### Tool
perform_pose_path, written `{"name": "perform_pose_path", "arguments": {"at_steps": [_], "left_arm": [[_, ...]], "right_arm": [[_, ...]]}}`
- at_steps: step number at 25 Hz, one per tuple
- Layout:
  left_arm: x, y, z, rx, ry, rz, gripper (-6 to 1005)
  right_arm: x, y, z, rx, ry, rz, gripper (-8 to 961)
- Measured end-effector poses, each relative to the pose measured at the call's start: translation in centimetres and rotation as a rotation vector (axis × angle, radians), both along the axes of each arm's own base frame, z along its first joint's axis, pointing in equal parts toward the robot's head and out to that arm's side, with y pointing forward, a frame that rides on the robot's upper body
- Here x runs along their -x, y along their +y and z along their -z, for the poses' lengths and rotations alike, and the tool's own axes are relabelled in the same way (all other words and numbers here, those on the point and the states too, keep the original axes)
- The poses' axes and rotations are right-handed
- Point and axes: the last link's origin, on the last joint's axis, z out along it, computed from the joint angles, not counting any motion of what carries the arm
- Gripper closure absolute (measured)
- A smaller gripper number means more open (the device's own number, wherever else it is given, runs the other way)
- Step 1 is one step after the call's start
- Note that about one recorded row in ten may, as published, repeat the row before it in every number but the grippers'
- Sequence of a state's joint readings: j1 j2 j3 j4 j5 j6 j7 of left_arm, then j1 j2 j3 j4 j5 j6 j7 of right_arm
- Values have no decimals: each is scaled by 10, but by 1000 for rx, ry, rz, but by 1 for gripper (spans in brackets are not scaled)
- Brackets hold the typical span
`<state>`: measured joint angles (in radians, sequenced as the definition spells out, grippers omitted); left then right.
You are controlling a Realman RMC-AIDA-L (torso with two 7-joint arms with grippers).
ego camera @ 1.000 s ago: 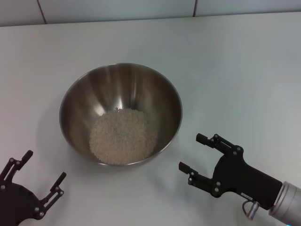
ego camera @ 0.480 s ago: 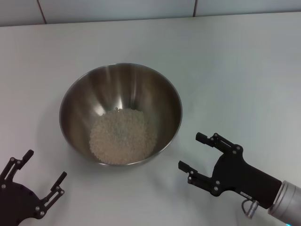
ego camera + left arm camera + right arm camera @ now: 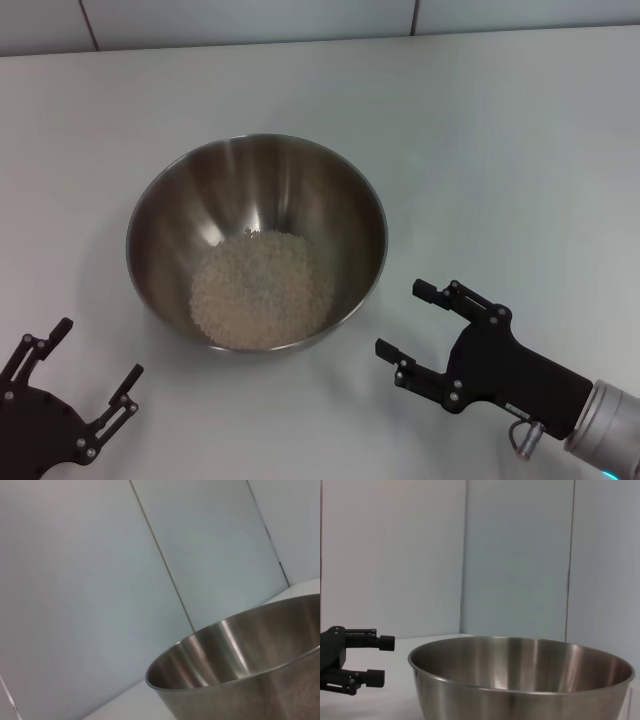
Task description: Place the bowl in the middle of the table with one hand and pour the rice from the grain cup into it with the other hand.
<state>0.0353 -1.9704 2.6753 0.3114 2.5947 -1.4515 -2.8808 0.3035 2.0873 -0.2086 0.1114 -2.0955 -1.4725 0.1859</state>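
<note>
The steel bowl point(image 3: 250, 175) stands in the middle of the table point(image 3: 500, 150) and holds a heap of rice point(image 3: 262, 290). My left gripper point(image 3: 100, 348) is open and empty, low at the near left, apart from the bowl. My right gripper point(image 3: 401, 318) is open and empty, just right of the bowl's near side, not touching it. The bowl's outer wall shows in the left wrist view point(image 3: 240, 680) and in the right wrist view point(image 3: 520, 690). The right wrist view also shows the left gripper point(image 3: 384, 660) beside the bowl. The grain cup is out of view.
A pale panelled wall point(image 3: 250, 20) runs along the table's far edge. Bare tabletop lies all around the bowl.
My right gripper has shifted very slightly towards the bowl. The left gripper, the bowl and the rice have not moved.
</note>
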Motion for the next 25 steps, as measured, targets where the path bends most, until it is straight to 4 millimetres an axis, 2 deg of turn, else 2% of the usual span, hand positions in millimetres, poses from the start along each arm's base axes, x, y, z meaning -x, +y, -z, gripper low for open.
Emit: {"name": "perform_pose_path", "arguments": {"at_steps": [25], "left_arm": [[0,0,-1,-6,-2,-3,189]], "right_arm": [[3,2,4,10,-9,-10,192]]}}
